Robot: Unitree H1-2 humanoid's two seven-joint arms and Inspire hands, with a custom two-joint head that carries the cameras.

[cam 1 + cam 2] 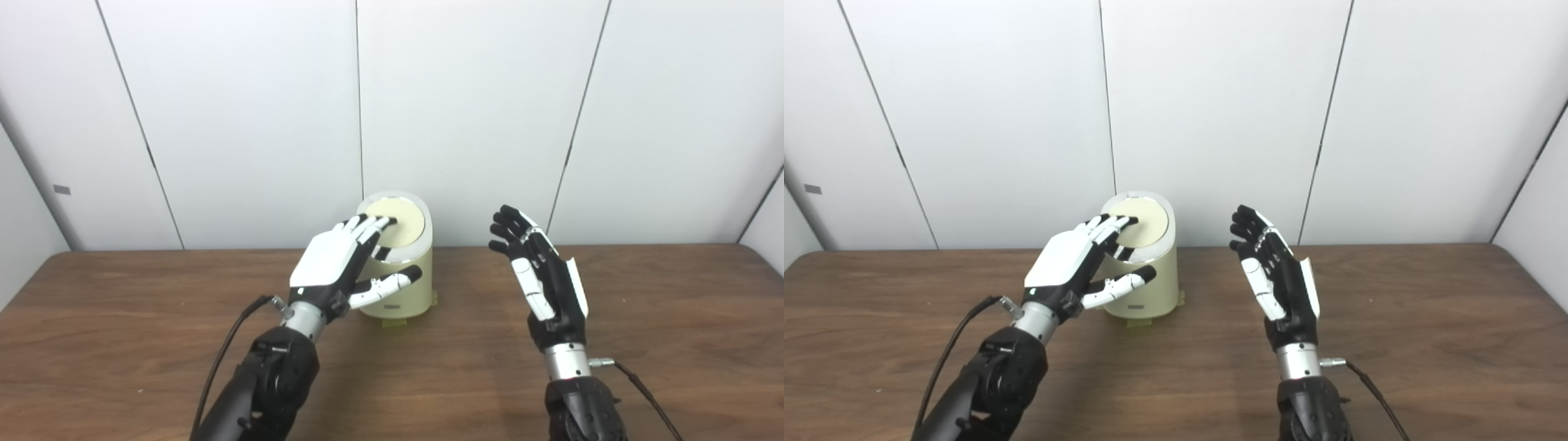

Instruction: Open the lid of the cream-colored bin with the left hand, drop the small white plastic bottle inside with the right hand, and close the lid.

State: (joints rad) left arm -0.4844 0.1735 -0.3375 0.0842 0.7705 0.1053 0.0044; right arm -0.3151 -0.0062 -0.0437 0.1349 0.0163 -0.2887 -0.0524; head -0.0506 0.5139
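The left hand (pixel 334 260) reaches over the cream-colored bin (pixel 401 269), palm down, its fingers (pixel 367 226) held loosely side by side and resting on the near-left part of the round lid (pixel 401 222), which lies flat and shut on the bin. The thumb sticks out apart from them, across the bin's front wall below the rim; whether it touches the wall cannot be told. The bin stands upright on the brown wooden surface (pixel 122 318), directly beneath the left fingers and well to the left of the right hand (pixel 542 275). That hand is raised edge-on, palm turned toward the bin, its fingers (pixel 511 226) spread a little, gently curled and holding nothing. The small white plastic bottle is not visible in either view.
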